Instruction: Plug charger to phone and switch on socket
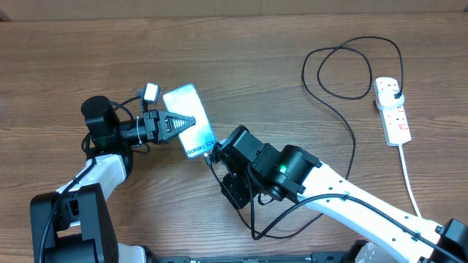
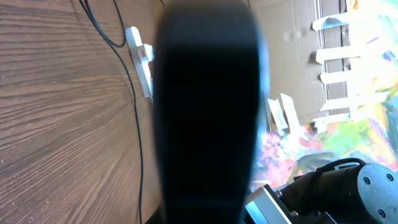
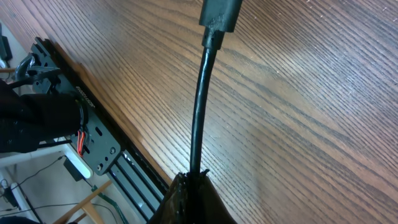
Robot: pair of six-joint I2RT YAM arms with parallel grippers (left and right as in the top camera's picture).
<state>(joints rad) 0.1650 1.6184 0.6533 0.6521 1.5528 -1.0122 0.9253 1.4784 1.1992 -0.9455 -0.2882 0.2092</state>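
Gripping the phone (image 1: 183, 100), left gripper (image 1: 186, 120) points its text end (diagonally) at right gripper (image 1: 213, 152) clenching the charger (image 3: 199, 112).

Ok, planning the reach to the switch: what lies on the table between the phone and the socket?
In the overhead view the stretch between phone and socket is bare table, crossed only by the charger cable.

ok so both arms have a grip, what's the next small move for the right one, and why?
Probably a short, slow push of the right gripper toward the phone's bottom edge, to seat the connector. The left gripper clamps the phone, and the right one grips the charger cable well behind its connector, beside that edge. Whether the tip is already in cannot be seen.
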